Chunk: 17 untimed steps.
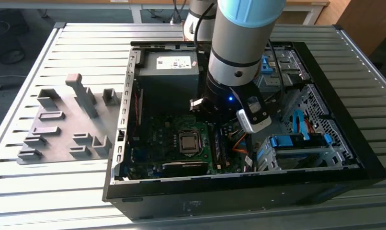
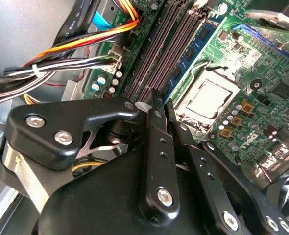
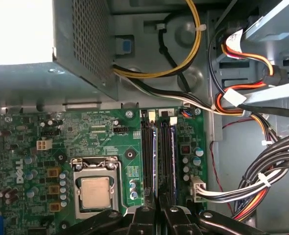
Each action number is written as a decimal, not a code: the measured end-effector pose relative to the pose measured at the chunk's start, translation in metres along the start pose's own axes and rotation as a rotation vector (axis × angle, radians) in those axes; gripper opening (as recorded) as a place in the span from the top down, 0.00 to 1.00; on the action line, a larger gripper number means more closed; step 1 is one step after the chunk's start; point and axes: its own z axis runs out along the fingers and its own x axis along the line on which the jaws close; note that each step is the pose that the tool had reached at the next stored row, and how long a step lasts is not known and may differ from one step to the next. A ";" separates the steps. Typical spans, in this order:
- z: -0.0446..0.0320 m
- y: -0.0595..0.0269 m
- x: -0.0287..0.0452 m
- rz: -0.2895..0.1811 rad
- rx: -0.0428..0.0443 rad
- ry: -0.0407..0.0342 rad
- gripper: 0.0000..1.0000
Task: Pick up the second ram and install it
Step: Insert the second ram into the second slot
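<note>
Gripper [image 3: 159, 213], fingers clenched on the second ram [image 3: 158, 166], held it edge-on over the memory slots [image 3: 147, 152] beside the processor socket [image 3: 95, 188]; seating well likely required square alignment and even downward pressure

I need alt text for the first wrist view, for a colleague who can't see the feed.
The black gripper fingers sit over the dark memory slots of a green motherboard inside an open computer case. A silver square processor lies beside the slots, a grey perforated metal box stands beyond the board, and bundled orange, yellow, black and white cables run along the other side.
</note>
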 end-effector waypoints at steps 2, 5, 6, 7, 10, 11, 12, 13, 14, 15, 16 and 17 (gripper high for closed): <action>0.0009 -0.0006 0.0000 0.000 0.0001 0.0005 0.86; 0.0010 -0.0008 0.0000 0.000 0.0001 0.0006 0.86; 0.0010 -0.0008 0.0000 0.000 0.0001 0.0006 0.86; 0.0010 -0.0008 0.0000 0.000 0.0001 0.0006 0.86; 0.0012 -0.0009 0.0000 0.000 0.0002 0.0006 0.86; 0.0014 -0.0009 0.0002 0.000 0.0001 0.0006 0.86; 0.0020 -0.0009 0.0001 0.000 -0.0002 0.0005 0.86; 0.0031 -0.0009 0.0002 0.000 -0.0001 0.0006 0.86; 0.0047 -0.0010 0.0002 -0.001 0.0002 0.0006 0.86; 0.0065 -0.0010 0.0002 -0.006 0.0000 0.0006 0.86; 0.0081 -0.0011 0.0002 -0.013 0.0002 0.0008 0.86; 0.0095 -0.0011 0.0002 -0.023 0.0001 0.0009 0.86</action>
